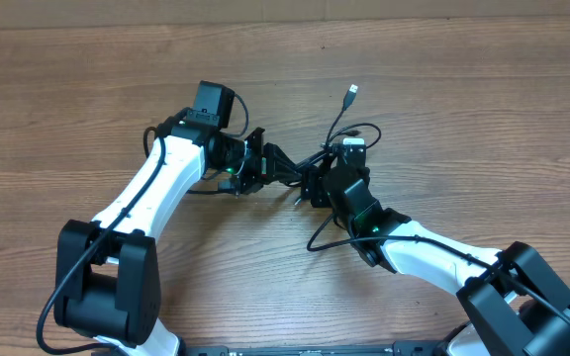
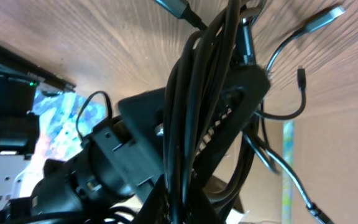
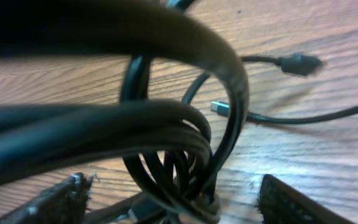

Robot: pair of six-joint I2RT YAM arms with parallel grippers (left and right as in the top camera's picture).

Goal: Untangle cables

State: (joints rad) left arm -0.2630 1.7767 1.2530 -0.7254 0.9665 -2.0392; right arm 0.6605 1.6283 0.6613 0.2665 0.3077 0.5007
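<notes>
The cables (image 1: 295, 170) are a black bundle held off the wooden table (image 1: 483, 89) between my two grippers. Loose ends fan out toward the far right, one ending in a silver USB plug (image 1: 351, 92). My left gripper (image 1: 270, 163) is shut on the bundle. In the left wrist view the cables (image 2: 197, 81) run up from its fingers (image 2: 185, 202). My right gripper (image 1: 315, 183) faces it from the right. In the right wrist view its fingers (image 3: 176, 202) stand wide apart, with the looped cables (image 3: 179, 168) between them. A silver plug (image 3: 219, 107) and a black plug (image 3: 300, 63) lie on the table beyond.
Another thin cable end (image 1: 320, 235) trails on the table toward the front, beside the right arm (image 1: 433, 257). The left arm (image 1: 156, 188) reaches in from the front left. In the left wrist view, a black ridged part (image 2: 241, 87) sits against the bundle.
</notes>
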